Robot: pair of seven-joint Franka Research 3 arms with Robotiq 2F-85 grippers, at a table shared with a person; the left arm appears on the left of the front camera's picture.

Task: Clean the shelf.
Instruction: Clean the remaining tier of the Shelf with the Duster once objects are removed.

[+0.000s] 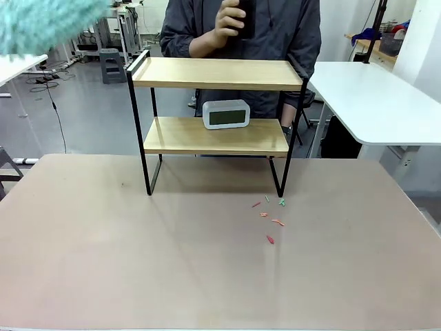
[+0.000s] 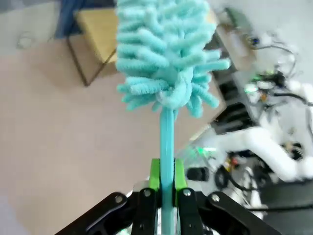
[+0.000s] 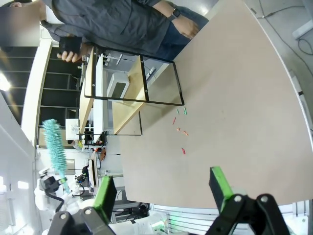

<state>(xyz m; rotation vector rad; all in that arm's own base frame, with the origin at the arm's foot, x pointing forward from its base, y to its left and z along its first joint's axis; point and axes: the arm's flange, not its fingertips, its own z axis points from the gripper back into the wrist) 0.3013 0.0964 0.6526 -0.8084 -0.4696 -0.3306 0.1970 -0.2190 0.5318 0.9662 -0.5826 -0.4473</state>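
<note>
The shelf point(image 1: 213, 72) stands at the far side of the desk point(image 1: 124, 262), just before the person. It looks light, stiff and thin-legged, so hard sweeps could shove it; brushing the boards seems wiser than holding it. The left gripper point(image 2: 166, 190) is clamped on the thin handle of a soft teal duster point(image 2: 166, 58), raised well left of the shelf. The right gripper point(image 3: 161, 185) hangs wide apart, empty. A white digital clock point(image 1: 225, 114) on the lower board blocks sweeping there; coloured scraps point(image 1: 270, 219) lie on the desk near the right front leg; the person's hand point(image 1: 231, 21) holds a dark object above the top board
</note>
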